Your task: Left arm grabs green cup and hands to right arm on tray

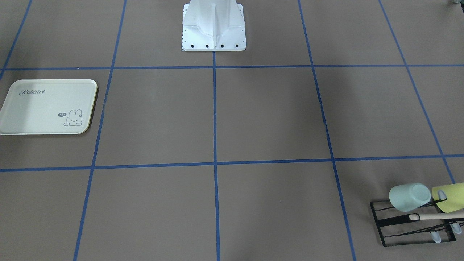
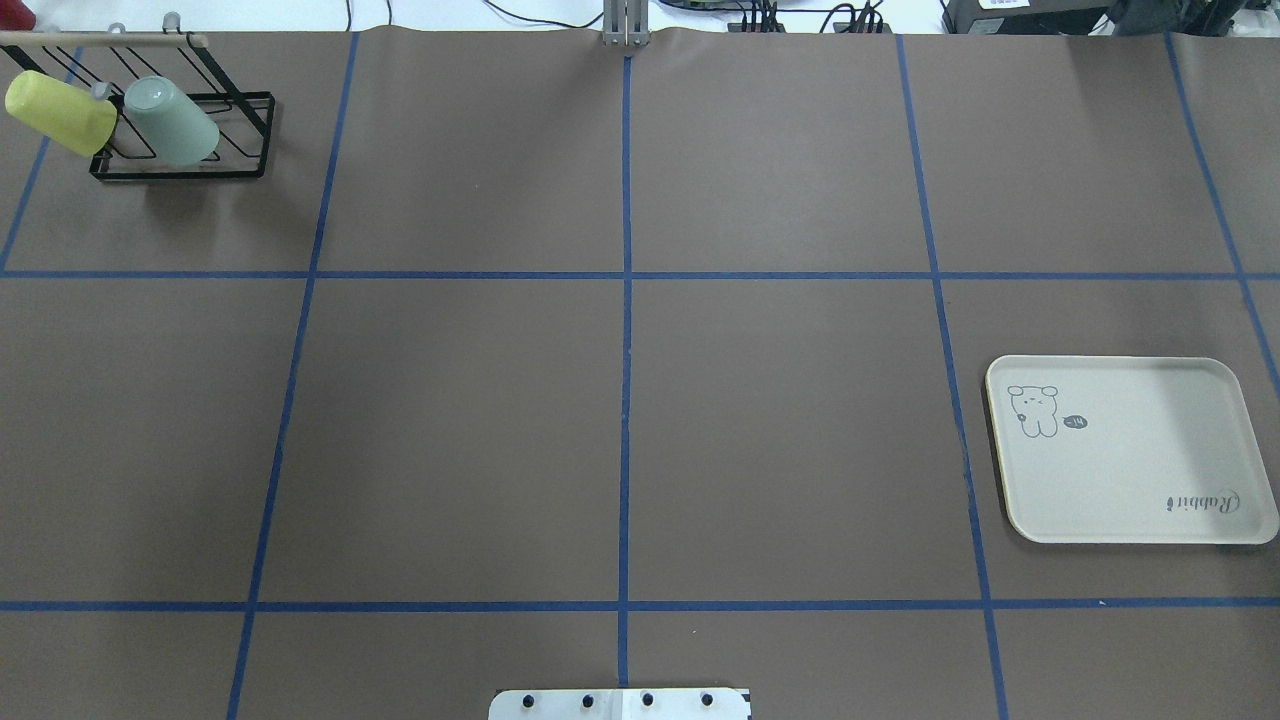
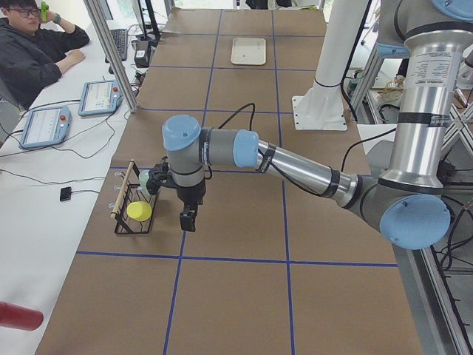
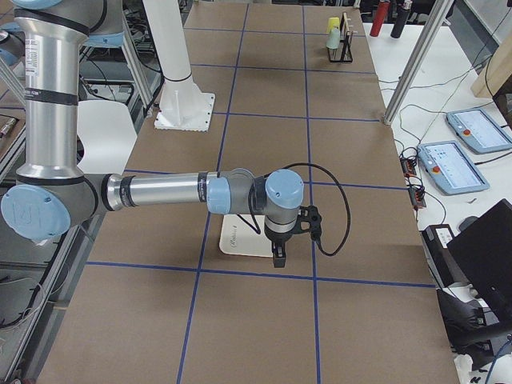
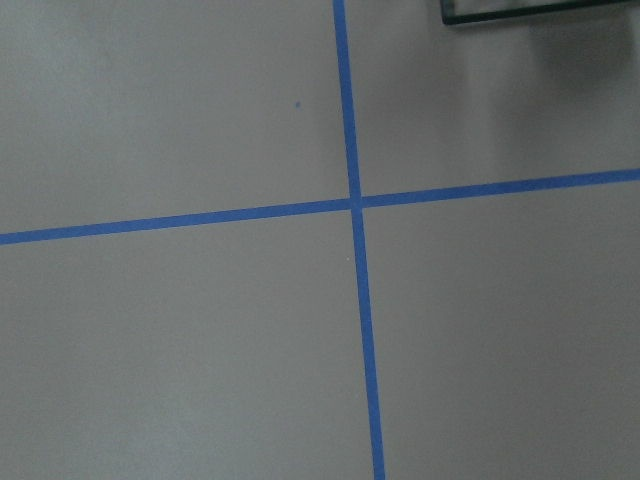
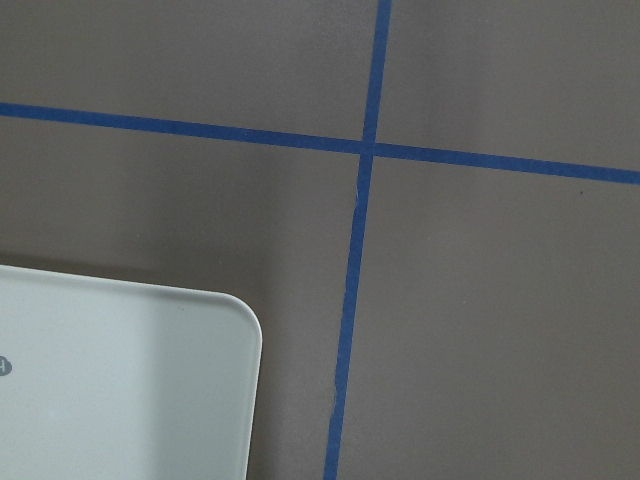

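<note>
Pickup looks not yet begun: from the front-facing camera the green cup (image 1: pixel 409 196) rests tilted, base up, on the black wire rack (image 1: pixel 377 224), just beside a yellow-green cup (image 1: pixel 449 197). The tray (image 1: pixel 40 108) lies flat, well apart at the opposite side of the brown table (image 1: pixel 268 116), which is ruled into squares by blue tape (image 1: pixel 214 116). Overhead gives the same layout, with no arm in sight, only the white base plate (image 2: pixel 620 704) at the bottom edge. From the left end, the left arm (image 3: pixel 295 166) stretches out high with the left gripper (image 3: pixel 188 218) hanging near the rack, apart from the cup; whether its fingers are spread or closed I cannot tell. A person (image 3: pixel 37 44) sits at a side bench with control tablets (image 3: pixel 100 96). From the right end, the right arm (image 4: pixel 160 192) holds the right gripper (image 4: pixel 278 254) above the tray's edge, its finger state likewise unreadable. The left wrist camera sees tape and a rack corner, no fingers; the right wrist camera sees a tray corner. Next, I judge, the left gripper must shift across and down to the cup and close on its wall before lifting it off the rack.
</note>
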You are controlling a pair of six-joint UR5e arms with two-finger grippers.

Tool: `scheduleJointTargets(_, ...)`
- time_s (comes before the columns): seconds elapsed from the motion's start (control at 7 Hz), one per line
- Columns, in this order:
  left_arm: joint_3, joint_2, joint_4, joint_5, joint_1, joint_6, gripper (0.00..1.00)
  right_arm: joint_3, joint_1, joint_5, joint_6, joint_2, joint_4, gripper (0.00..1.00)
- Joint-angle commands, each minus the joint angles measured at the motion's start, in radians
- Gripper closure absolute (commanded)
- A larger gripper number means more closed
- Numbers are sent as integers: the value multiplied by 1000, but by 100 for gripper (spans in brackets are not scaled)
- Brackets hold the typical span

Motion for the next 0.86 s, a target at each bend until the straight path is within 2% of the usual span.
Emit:
scheduleJointTargets(0.0,-121,-44,89,45,23,-1,0,4,0,1,0,4,-1,1)
scheduleJointTargets(0.29,-141,-47,20,28,54,-71,0,2,0,9,0,2,1,1)
scheduleJointTargets(0.43,-135,-69,-100,-1,93,-209,0,7,0,9,-2,4,1,1)
scheduleJointTargets(0.71,-47,-52,-363,5,170,-524,0,11,0,9,-2,5,1,1)
